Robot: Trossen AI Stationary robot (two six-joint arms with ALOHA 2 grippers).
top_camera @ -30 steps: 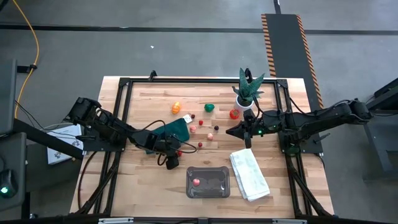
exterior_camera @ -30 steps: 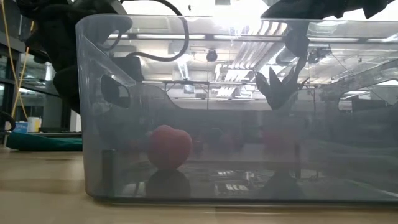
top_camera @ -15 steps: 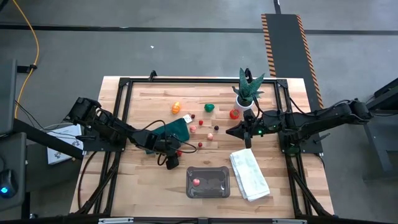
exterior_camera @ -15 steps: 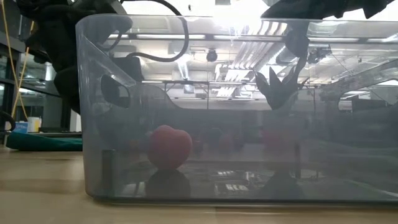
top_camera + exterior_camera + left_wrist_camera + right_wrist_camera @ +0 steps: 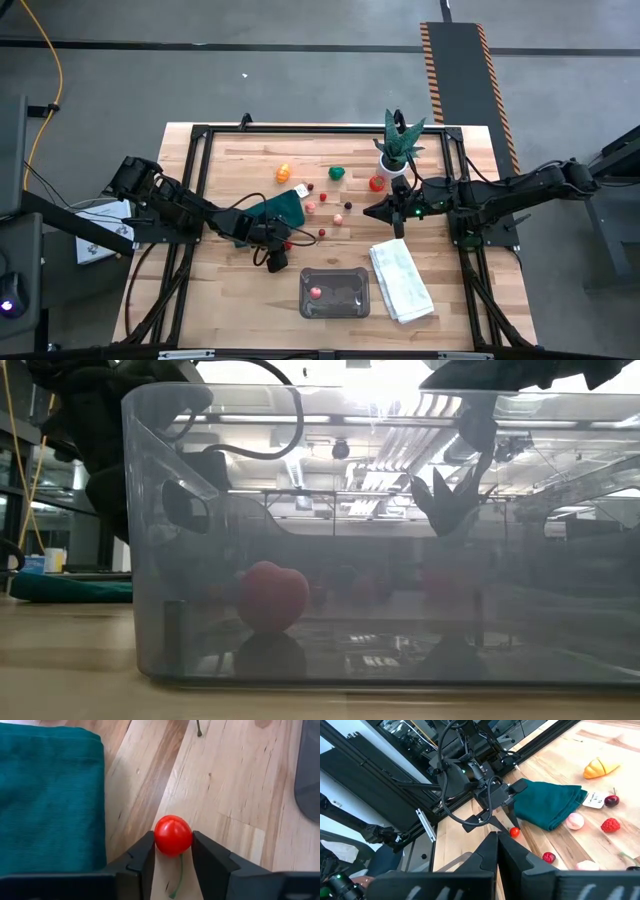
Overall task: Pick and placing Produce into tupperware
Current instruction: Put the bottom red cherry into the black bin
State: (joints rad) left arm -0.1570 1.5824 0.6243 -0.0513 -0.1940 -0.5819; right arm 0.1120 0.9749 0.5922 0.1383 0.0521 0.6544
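One red fruit [image 5: 316, 292] lies in the tupperware [image 5: 335, 308], the rest lie scattered beyond it, and the left claw [image 5: 172, 857] pinches a red cherry [image 5: 172, 835] beside the green cloth [image 5: 50, 795].

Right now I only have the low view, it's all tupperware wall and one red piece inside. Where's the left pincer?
Observer: The left pincer is down at the table beside the dark green cloth, with a small red cherry between its fingers.
Operator: Gripped?
Observer: The fingers sit against both sides of the cherry, which is on the wood, not lifted.
Operator: Right arm?
Observer: The right pincer waits shut near the potted plant, holding nothing.
Operator: How far to the tupperware?
Observer: From above, the tupperware lies just front-right of the left pincer, next to the white towel.
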